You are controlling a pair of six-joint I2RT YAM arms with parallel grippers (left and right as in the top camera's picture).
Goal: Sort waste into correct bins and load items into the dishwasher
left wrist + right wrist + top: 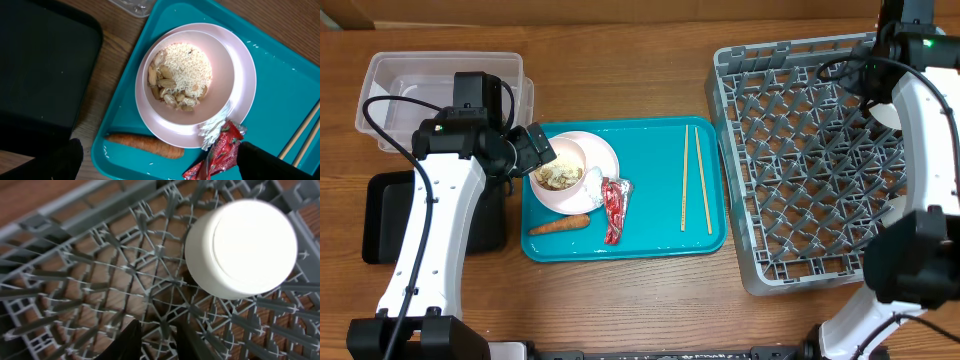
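My left tool (pixel 162 159) gapes empty over the rice bowl (pixel 225 70) on its plate (pixel 246 85). Right tool (pixel 160 342) narrowly parted, empty, near white cup (pixel 242 247) in dish rack (pixel 100 280). Risk: an off-centre rim grip tips the bowl, spilling its contents.

The teal tray (pixel 655 190) lies bare between the red wrapper (pixel 614 208) and the chopsticks (pixel 695 180), so there is open passage there. The left arm (pixel 440 200) overhangs the black tray (pixel 375 220) and the clear tub (pixel 395 85). Upright pegs crowd the dish rack (pixel 800 170), and an upturned white cup (pixel 240 245) fills one spot near its right edge. The desk (pixel 620 60) behind the teal tray is open.
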